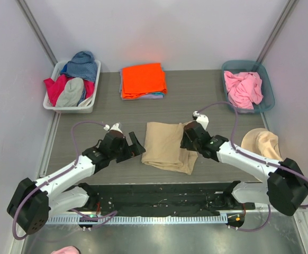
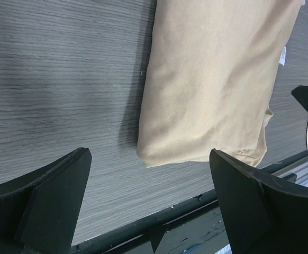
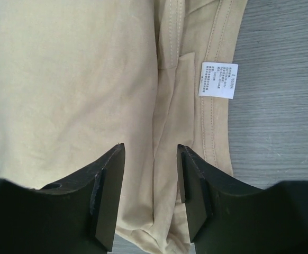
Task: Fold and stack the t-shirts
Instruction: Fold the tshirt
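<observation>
Grey counter (image 1: 207,90) bears the tan shirt (image 1: 164,145) centrally, long axis pointing away from the bases. Right tool (image 1: 187,138), jaws parted, hangs over its right edge; left tool (image 1: 136,145), spread wide, sits just left.

The folded tan t-shirt (image 1: 167,144) lies between the left pincer (image 1: 136,144) and right pincer (image 1: 187,138).

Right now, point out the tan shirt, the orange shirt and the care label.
tan shirt (image 1: 164,147): top external view, folded middle.
orange shirt (image 1: 143,79): top external view, centre.
care label (image 3: 218,80): right wrist view, centre.
</observation>
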Robot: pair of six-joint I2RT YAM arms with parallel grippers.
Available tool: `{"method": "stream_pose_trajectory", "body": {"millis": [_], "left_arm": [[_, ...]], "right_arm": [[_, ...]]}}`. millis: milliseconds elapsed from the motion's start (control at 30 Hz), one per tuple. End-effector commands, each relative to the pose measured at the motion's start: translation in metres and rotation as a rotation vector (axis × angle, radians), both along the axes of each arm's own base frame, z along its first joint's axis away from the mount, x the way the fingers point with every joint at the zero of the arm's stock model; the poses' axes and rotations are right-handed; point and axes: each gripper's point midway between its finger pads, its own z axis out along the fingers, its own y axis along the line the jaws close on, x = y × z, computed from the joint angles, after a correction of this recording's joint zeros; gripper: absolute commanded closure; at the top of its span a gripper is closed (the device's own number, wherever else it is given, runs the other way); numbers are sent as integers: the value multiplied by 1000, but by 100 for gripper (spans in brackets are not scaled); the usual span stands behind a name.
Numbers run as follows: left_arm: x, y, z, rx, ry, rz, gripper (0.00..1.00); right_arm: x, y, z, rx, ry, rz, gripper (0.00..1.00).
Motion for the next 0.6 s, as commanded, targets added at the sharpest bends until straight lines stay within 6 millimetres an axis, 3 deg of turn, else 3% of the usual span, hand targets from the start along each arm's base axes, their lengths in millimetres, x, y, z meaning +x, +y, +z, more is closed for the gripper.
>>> {"method": "stream_pose_trajectory", "body": {"millis": [0,567], "left_arm": [[3,5,5,16,-38,12,0],[2,7,2,28,-30,11,0]], "right_arm": [[23,14,15,40,-83,19,50],[25,28,-27,78,8,44,51]]}}
